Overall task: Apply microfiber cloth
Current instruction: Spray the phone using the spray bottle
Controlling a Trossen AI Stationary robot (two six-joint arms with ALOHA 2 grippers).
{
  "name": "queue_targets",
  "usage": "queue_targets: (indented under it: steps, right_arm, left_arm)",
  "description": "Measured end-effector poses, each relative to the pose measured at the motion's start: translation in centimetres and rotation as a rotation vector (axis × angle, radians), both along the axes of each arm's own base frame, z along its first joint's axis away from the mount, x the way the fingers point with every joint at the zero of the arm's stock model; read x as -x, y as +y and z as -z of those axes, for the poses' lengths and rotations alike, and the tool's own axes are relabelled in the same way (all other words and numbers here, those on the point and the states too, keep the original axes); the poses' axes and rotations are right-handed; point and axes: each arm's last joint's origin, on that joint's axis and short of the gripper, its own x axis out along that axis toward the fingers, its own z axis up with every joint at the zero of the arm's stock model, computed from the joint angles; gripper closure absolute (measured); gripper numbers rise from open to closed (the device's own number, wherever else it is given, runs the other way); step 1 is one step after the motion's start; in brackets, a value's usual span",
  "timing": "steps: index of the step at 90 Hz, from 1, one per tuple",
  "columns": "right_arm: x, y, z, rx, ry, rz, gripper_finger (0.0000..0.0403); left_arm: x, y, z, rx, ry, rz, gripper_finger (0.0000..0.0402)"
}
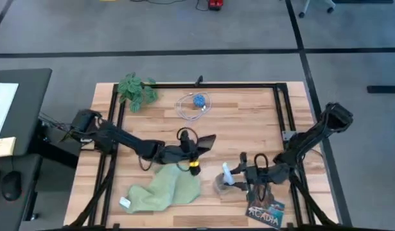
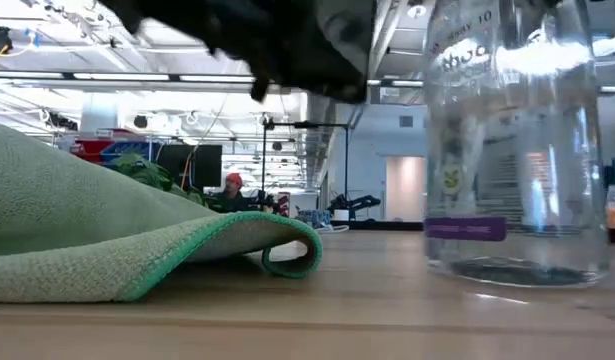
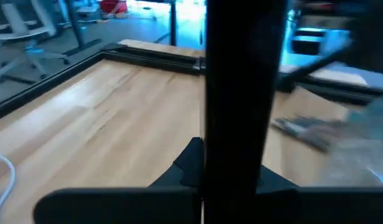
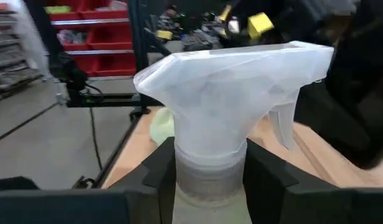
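The pale green microfiber cloth lies rumpled on the table near its front edge, a white tag at its left corner. In the low view the cloth's right edge is curled under. My left gripper hovers just beyond the cloth's far edge, shut on a black phone. My right gripper is shut on a clear spray bottle to the right of the cloth. The bottle's base stands on the table. My left gripper pinches the black phone between its two fingers; the phone rises as a dark slab in front of the wrist camera. The fingers hide the place of contact. The phone is clear of the table. My right gripper has one finger on either side of the bottle's neck, just under the white trigger head. The fingers come level from the table's right side. The bottle is upright with its base on the table.
A leafy plant sits at the far left corner and a coiled cable with a blue object at the far middle. A booklet lies at the front right. Black frame rails run along the table's sides.
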Motion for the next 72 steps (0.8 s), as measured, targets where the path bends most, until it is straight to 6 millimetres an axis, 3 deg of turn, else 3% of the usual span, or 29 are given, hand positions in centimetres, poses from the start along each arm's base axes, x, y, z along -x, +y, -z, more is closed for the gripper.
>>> queue_targets:
  steps: [12,30,59,72]
  right_arm:
    - [-0.6,-0.4,0.4,0.039,0.007,0.011,0.0282]
    - [-1.1,-1.8,-0.1,0.085,0.011,0.061,0.0277]
    - [0.0,-3.6,-1.0,0.174,0.108,0.096,0.0159]
    - [0.8,-4.2,-1.5,0.207,0.146,0.093,0.0131]
  left_arm:
    - [1.7,-1.5,-1.1,-0.030,0.031,-0.032,0.0396]
    - [3.0,-2.6,-0.4,-0.030,0.098,-0.089,0.0396]
    - [4.6,-2.6,2.2,0.022,0.049,-0.132,0.0396]
    - [4.7,-2.6,2.3,0.029,0.044,-0.135,0.0396]
